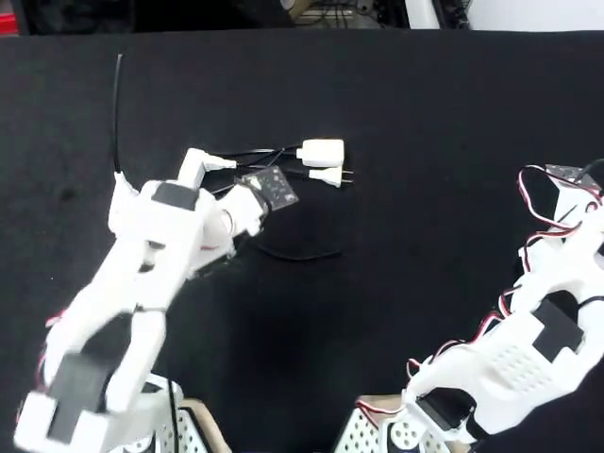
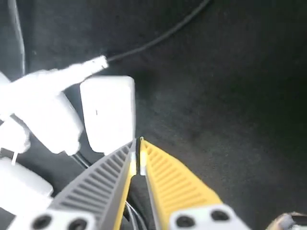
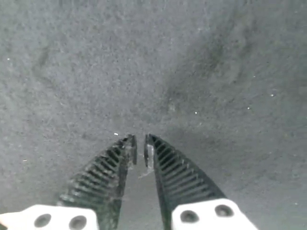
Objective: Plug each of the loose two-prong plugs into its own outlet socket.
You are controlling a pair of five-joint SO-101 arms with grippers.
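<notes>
Left gripper (image 2: pixel 138 152) first: grey and yellow fingers pressed together, nothing visible between them, tips right at the near edge of a white outlet block (image 2: pixel 108 112) on the black table (image 1: pixel 425 113). Just beside that block lies a corded white plug body (image 2: pixel 48 103), its black cord (image 2: pixel 158 36) trailing away across the cloth. From above, a loose two-prong plug (image 1: pixel 325 176) lies just beside the block, on the side nearer the arms, prongs bare and pointing toward the right arm's side. Right gripper (image 3: pixel 140 143) hangs over bare cloth, well apart from it all, fingers all but together, holding nothing.
</notes>
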